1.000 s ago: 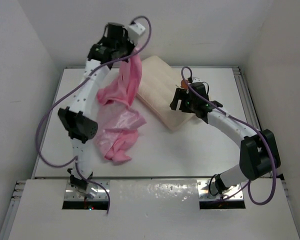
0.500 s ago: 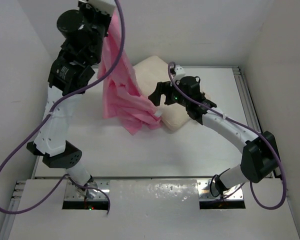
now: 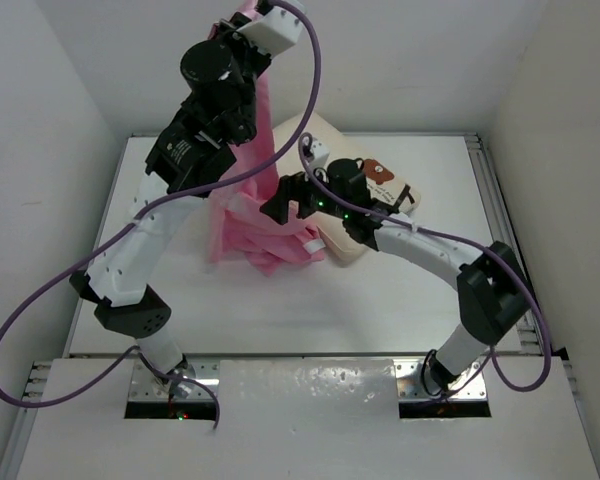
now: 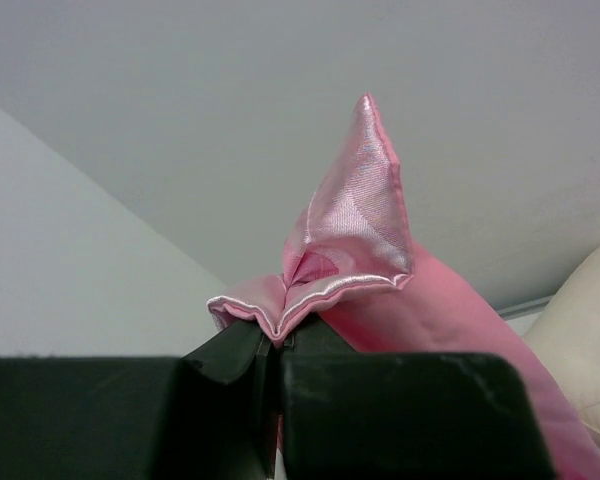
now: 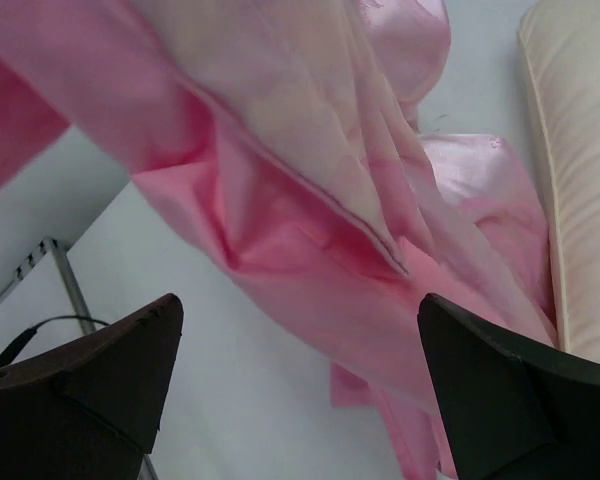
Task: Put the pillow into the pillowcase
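Right hand: fingers spread wide and holding nothing, poised well above the bench just beside the hanging folds. In its own wrist view the two black fingertips frame the pink cloth without touching it.

Pillowcase: thin shiny pink sack, hanging in a long drape from above, its lower end bunched on the bench against the near-left edge of the pillow. Likely very light, limp and slippery. Best taken by a hem or corner and pinched firmly, since a loose fold would probably slide out. A stitched edge crosses the right wrist view (possibly the mouth, though I cannot tell). Contents: nothing visible inside; the opening is not shown spread.

Pillow: cream, quilted, bear print uppermost, lying flat on the bench behind the right arm, wholly outside the sack. Soft and bulky, probably light. Likely to compress and drag against the fabric, so a corner or short edge looks the handiest hold.

Left hand: farthest and highest, fingers clamped together on a hemmed corner of the pillowcase, whose tip pokes up above them.
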You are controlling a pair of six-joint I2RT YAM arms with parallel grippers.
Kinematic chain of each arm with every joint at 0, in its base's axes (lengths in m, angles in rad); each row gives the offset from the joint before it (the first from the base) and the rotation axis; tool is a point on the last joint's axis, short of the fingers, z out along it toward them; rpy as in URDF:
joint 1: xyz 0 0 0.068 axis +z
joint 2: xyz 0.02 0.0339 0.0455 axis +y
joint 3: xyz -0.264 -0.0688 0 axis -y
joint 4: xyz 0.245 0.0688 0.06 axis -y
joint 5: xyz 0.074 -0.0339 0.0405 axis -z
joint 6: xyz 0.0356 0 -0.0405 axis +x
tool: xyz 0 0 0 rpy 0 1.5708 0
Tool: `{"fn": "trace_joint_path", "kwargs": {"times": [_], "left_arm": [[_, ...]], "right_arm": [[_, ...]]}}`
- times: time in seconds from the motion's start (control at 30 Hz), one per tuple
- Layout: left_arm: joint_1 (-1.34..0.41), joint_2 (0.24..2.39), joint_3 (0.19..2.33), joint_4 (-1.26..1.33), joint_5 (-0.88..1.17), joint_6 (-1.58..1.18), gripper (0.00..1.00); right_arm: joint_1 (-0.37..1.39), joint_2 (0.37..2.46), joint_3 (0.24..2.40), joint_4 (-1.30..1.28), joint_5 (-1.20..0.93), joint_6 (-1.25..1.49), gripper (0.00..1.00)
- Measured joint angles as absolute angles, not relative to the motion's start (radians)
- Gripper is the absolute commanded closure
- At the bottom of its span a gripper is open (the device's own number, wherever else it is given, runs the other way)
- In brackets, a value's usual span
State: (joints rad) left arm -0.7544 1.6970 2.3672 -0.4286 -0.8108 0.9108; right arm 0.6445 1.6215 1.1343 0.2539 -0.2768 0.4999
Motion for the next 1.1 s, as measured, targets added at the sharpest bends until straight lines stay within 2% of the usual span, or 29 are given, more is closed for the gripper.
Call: {"fn": "trace_joint_path", "kwargs": {"times": [0.23,0.3,0.37,0.5,0.53,0.57,0.6,0.7,0.87,1.03,1.1], "left_arm": [[-0.752,1.666,2.328,-0.370,-0.865,0.960,1.00],[-0.740,1.652,2.310,-0.363,-0.871,0.962,1.00],[-0.723,1.641,2.300,-0.363,-0.875,0.961,1.00],[-0.699,1.631,2.294,-0.363,-0.884,0.960,1.00],[-0.698,1.631,2.294,-0.363,-0.885,0.960,1.00],[-0.698,1.631,2.294,-0.363,-0.887,0.960,1.00],[-0.698,1.631,2.292,-0.363,-0.888,0.960,1.00],[-0.698,1.629,2.276,-0.359,-0.889,0.963,1.00],[-0.696,1.628,2.244,-0.360,-0.896,0.964,1.00],[-0.693,1.627,2.242,-0.361,-0.900,0.964,1.00],[-0.692,1.627,2.242,-0.362,-0.903,0.965,1.00]], "right_arm": [[0.635,1.758,1.220,0.257,-0.197,0.570,0.01],[0.611,1.754,1.197,0.251,-0.181,0.587,0.04],[0.587,1.711,1.111,0.270,-0.167,0.604,0.12],[0.548,1.598,0.913,0.264,-0.143,0.617,0.71],[0.546,1.587,0.887,0.258,-0.138,0.617,0.70],[0.548,1.585,0.873,0.252,-0.137,0.619,0.65],[0.552,1.588,0.863,0.248,-0.139,0.620,0.45],[0.569,1.603,0.852,0.238,-0.164,0.615,0.25],[0.591,1.642,0.851,0.247,-0.189,0.608,0.23],[0.612,1.777,0.935,0.218,-0.187,0.601,0.24],[0.613,1.833,0.958,0.209,-0.186,0.603,0.46]]}}
